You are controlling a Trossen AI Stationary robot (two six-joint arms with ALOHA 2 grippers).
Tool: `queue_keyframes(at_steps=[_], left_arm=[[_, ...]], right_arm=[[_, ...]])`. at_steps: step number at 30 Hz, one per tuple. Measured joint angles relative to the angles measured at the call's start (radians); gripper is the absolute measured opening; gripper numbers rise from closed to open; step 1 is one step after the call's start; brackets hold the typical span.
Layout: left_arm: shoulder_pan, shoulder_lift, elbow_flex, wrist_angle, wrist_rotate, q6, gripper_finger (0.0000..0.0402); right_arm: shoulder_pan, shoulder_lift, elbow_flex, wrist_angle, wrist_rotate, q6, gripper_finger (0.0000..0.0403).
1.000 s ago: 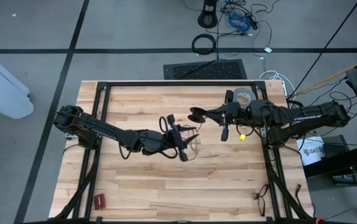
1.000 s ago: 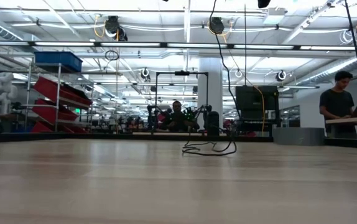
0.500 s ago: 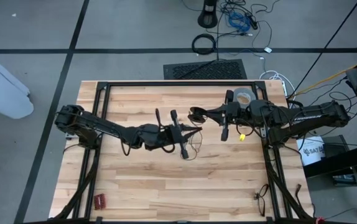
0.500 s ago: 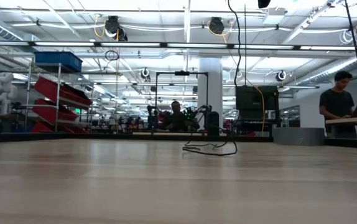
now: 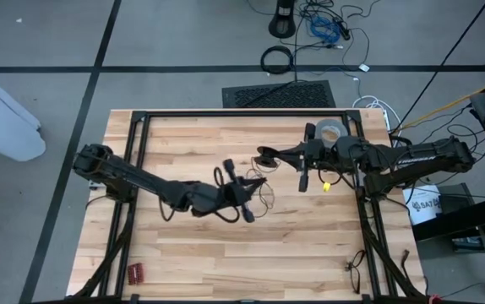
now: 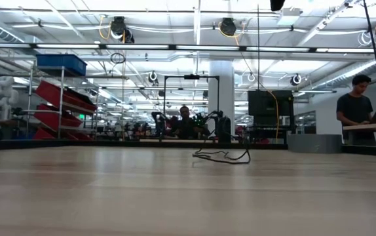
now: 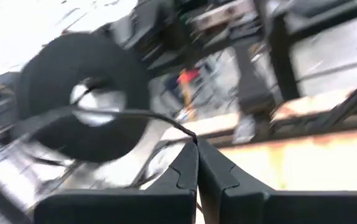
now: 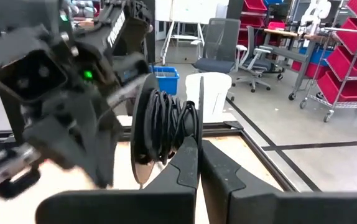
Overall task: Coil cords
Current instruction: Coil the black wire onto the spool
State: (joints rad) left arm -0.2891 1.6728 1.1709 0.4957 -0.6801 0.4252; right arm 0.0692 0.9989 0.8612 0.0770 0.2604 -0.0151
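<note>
Cords (image 5: 264, 196) near grey tape roll (image 5: 330, 132).

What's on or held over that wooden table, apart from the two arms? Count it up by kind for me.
Thin black wire: 1
Black spool: 1
Grey tape roll: 1
Small red piece: 1
Small black wiry item: 1
Total: 5
</note>
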Motion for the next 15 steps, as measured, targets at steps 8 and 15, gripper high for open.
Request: queue_keyframes(at_steps=[8, 15], left_arm=[[-0.098, -0.158, 0.0, -0.122, -0.144, -0.06, 0.0001], [-0.085, -0.327, 0.001, -0.36, -0.155, -0.296, 0.0001]], right_arm=[[0.0, 0.0, 0.0, -0.036, 0.0, 0.003, 0.0], [0.0, 0.022, 0.0, -0.02, 0.0, -0.002, 0.0]])
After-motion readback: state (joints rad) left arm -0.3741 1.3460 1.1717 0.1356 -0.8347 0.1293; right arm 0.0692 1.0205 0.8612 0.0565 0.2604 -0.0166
